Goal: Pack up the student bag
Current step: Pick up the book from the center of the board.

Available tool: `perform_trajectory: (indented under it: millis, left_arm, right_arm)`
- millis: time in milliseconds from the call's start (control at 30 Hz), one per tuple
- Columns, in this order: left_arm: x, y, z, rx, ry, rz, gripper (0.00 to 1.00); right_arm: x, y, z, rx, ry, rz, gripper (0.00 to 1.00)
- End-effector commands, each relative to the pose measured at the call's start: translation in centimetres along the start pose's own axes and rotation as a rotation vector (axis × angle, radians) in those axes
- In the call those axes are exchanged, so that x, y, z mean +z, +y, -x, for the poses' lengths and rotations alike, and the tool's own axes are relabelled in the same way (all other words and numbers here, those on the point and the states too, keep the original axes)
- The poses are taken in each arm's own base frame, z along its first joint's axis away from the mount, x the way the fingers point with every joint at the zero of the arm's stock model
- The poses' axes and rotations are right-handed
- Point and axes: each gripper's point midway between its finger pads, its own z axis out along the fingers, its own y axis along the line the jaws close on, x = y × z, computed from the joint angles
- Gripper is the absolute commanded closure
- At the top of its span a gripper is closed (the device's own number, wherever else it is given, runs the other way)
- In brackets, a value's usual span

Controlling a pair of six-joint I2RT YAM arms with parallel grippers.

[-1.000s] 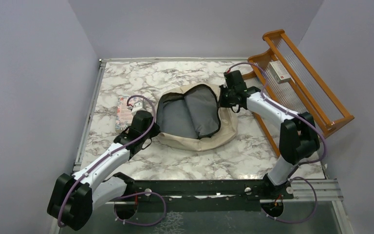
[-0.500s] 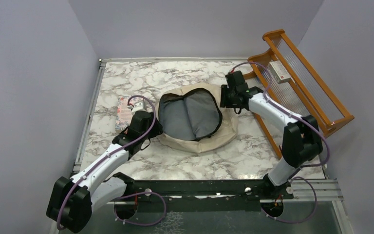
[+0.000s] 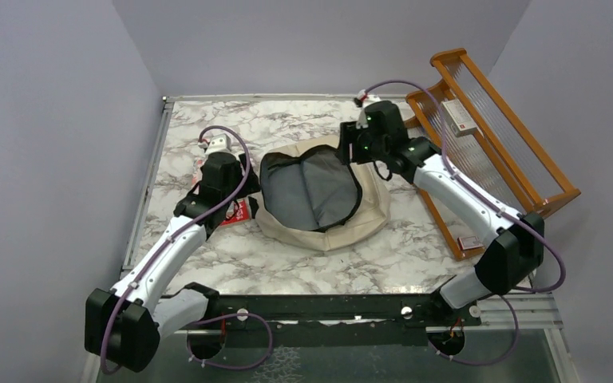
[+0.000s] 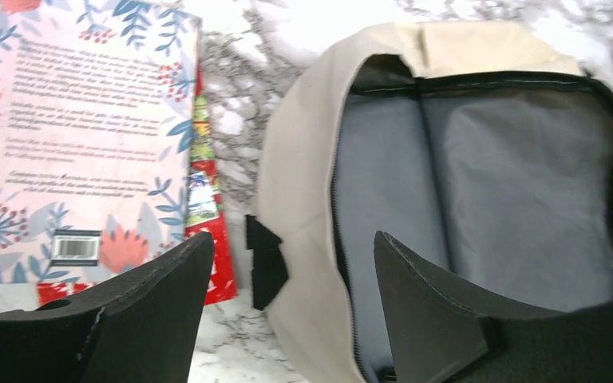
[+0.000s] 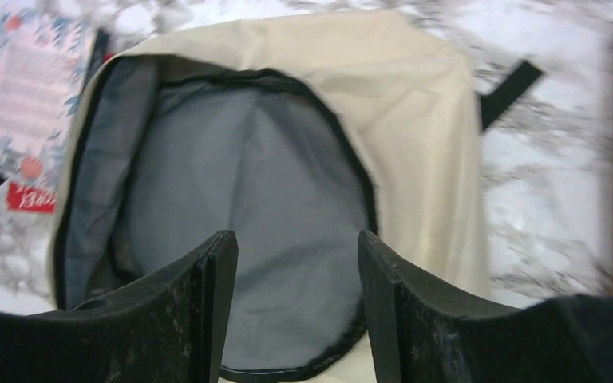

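The bag [image 3: 323, 191] lies flat in the middle of the table [image 3: 287, 263], between my two arms. Its main zip is open wide and the grey lining shows. I see nothing inside it.

I judge it light while it holds nothing, and soft all over. The cloth will likely sag and fold wherever I lift it, and the mouth may fall shut if nothing props it. The cream cloth looks slack and would probably slip or bunch between my fingers. The best hold, I think, is the black zip edge at the rim of the mouth, one side for each arm. There the seam is thicker and a pull would spread the opening. The small black tab at the bag's left side, seen from my left wrist, could serve too.

My left gripper [image 4: 287, 247] hangs over the bag's left edge, jaws apart and empty. My right gripper [image 5: 295, 239] hovers over the far right part of the mouth, also spread, with nothing between its fingers.

Just left of the bag a floral book [image 4: 72, 136] lies on a red packet [image 4: 207, 239]. To the right stands a wooden rack [image 3: 495, 128] with a box [image 3: 457, 117] on it.
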Motion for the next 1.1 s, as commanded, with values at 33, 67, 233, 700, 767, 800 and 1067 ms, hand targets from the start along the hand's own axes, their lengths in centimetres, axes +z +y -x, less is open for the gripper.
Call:
perform_trajectory:
  millis: [33, 67, 233, 700, 767, 800, 1067]
  left_arm:
    - [0.7, 3.7, -0.5, 0.017, 0.06, 0.114, 0.24]
    - [0.7, 4.4, -0.4, 0.01, 0.062, 0.136, 0.23]
    - [0.7, 8.1, 0.0, -0.023, 0.075, 0.245, 0.18]
    - [1.1, 17.1, 2.2, -0.197, 0.039, 0.442, 0.09]
    - [1.9, 17.7, 2.6, -0.212, 0.031, 0.434, 0.09]
    - [2.3, 17.9, 2.6, -0.217, 0.035, 0.423, 0.09]
    - [5.4, 19.6, 2.2, -0.236, 0.064, 0.365, 0.09]
  right_arm:
    - [2.3, 7.2, -2.7, -0.173, 0.099, 0.162, 0.39]
    - [2.9, 7.9, -3.4, -0.206, 0.114, 0.149, 0.38]
    - [7.6, 8.5, -7.9, -0.314, 0.242, 0.047, 0.36]
    - [7.2, 13.4, -6.3, -0.149, 0.167, 0.161, 0.35]
    - [5.8, 15.4, -4.5, -0.078, 0.113, 0.25, 0.35]
    - [5.1, 16.6, -3.8, -0.041, 0.093, 0.311, 0.35]
    - [5.1, 24.1, -1.3, 0.179, 0.124, 0.623, 0.35]
